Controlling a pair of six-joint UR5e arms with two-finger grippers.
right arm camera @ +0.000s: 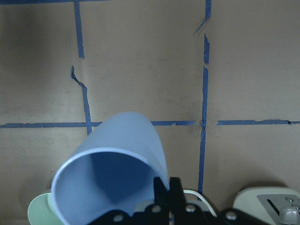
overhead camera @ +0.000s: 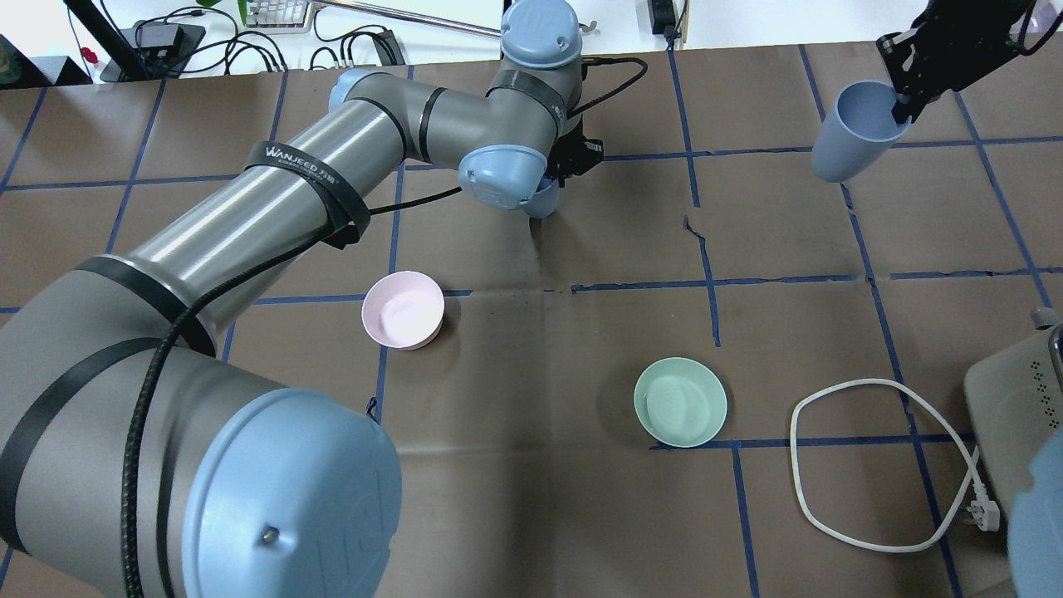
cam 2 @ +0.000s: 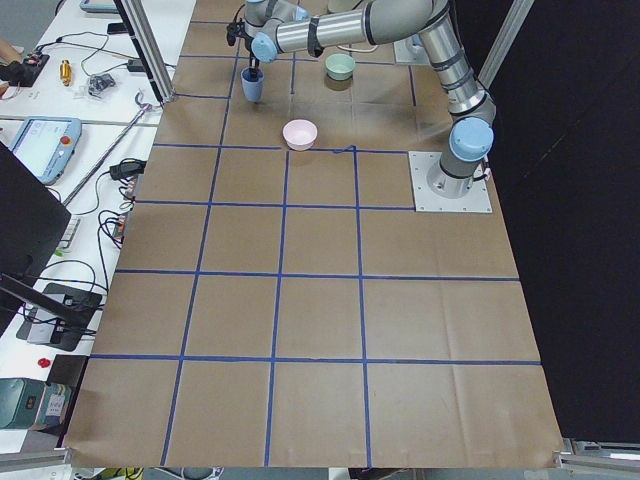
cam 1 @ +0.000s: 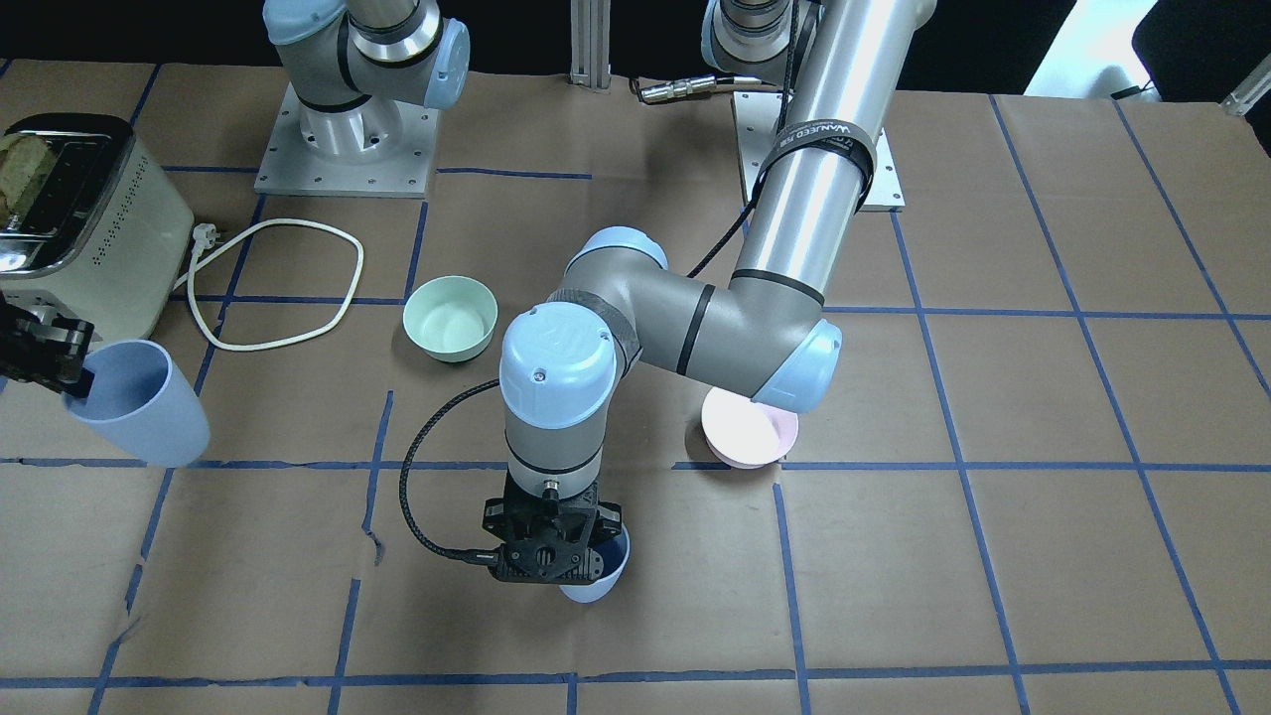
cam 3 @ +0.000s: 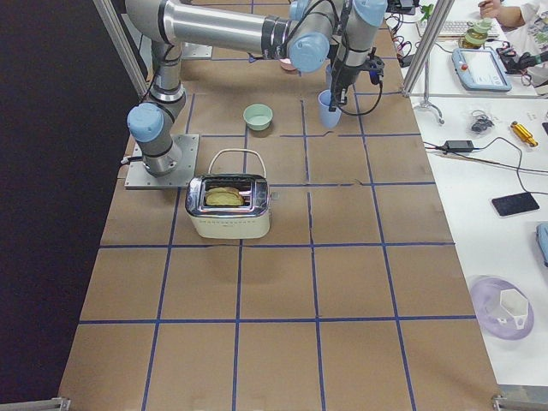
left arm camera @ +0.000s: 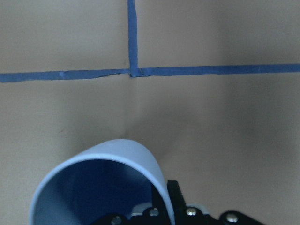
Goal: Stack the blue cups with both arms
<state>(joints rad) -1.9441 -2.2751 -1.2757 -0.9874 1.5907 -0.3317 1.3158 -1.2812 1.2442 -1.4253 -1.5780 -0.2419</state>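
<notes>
Left arm (overhead camera: pixel 249 224) hogged the near corner of the overhead shot, reaching way out.
Overhead mostly hid the blue cup (cam 1: pixel 599 586) in the left gripper (cam 1: pixel 554 566); front view showed it mouth-up, about upright, nearer the camera than the pink bowl (cam 1: pixel 750 432), rim pinched. Right gripper (overhead camera: pixel 903 106) was clamped on the rim of the second blue cup (overhead camera: pixel 851 137) near the toaster (cam 1: pixel 89 228), axis slanted, base down toward table centre.

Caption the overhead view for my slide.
Left gripper holds one blue cup by its rim, right gripper the other cup, tilted; pink bowl and green bowl sit aside.
</notes>
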